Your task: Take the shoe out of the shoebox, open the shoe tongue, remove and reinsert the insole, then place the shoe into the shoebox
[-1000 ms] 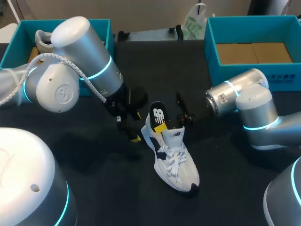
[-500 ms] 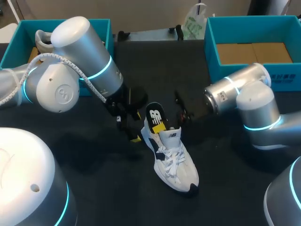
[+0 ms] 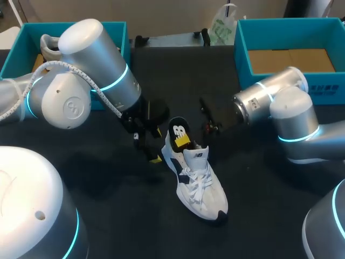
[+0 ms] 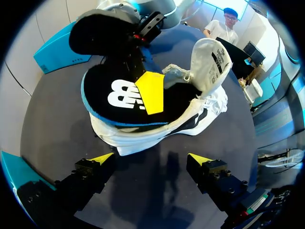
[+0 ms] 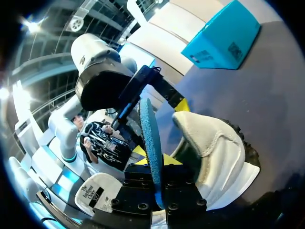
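A white shoe [image 3: 200, 186] with navy trim stands on the black table, its tongue [image 4: 209, 62] standing upright. A black insole [image 3: 178, 129] with a white logo sticks up out of the heel opening. My right gripper [image 3: 183, 141] is shut on the insole. One yellow tip lies on the insole's printed face [image 4: 150, 93]. In the right wrist view the insole's blue edge [image 5: 151, 138] runs down between that gripper's fingers [image 5: 156, 162]. My left gripper [image 4: 151, 160] stands open just behind the heel [image 4: 128, 140], touching nothing. It shows in the head view [image 3: 153, 144] to the shoe's left.
A teal shoebox [image 3: 116, 32] at the back left holds another white shoe [image 3: 48, 46]. A second teal box [image 3: 242, 54] with a bare cardboard floor stands at the back right. A white and green bag [image 3: 222, 24] lies at the far edge.
My right arm has drawn back and up a little. The insole and the shoe have barely moved. My left arm has stayed still.
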`<state>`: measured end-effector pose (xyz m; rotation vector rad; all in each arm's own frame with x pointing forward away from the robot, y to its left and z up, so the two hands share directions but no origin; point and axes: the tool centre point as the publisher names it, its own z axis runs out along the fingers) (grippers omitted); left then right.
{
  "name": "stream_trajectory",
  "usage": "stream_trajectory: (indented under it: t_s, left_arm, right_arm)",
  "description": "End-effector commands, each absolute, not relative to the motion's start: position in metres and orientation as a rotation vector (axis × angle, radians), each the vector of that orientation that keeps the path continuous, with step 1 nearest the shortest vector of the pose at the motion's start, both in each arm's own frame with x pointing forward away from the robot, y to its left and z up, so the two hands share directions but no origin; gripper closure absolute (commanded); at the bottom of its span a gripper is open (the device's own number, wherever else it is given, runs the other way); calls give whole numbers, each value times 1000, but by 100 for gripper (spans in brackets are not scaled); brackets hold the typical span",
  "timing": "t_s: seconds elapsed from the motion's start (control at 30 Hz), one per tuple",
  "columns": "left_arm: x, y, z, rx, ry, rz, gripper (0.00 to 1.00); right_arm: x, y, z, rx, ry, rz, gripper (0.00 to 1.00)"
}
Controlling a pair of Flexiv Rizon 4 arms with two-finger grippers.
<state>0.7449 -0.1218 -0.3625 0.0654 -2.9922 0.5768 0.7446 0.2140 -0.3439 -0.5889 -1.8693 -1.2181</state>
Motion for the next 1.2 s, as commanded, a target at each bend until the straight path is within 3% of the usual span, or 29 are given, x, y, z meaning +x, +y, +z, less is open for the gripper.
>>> stream_trajectory:
  t_s: [0.03,0.63,0.7,0.77,0.8,1.1,1.2]
  left_arm:
    - [745,-122,-363,65,-2994,574,0]
    - [745,-122,-363,65,-2994,574,0]
    - [745,-122,-363,65,-2994,574,0]
    - [745,-122,-363,65,-2994,574,0]
    - [745,-122,-363,65,-2994,574,0]
    - [745,-122,-363,65,-2994,574,0]
    - [745,-122,-363,65,-2994,574,0]
  right_arm:
    - [747,217,-356,-586,-1846,-1206,100]
    - [717,210,-360,-663,-1842,-1186,100]
    - [720,212,-355,-647,-1858,-1193,72]
    - [722,215,-350,-629,-1875,-1195,56]
    - [723,216,-348,-620,-1883,-1195,54]
    - [739,221,-340,-566,-1913,-1193,56]
    - [745,219,-344,-568,-1897,-1199,63]
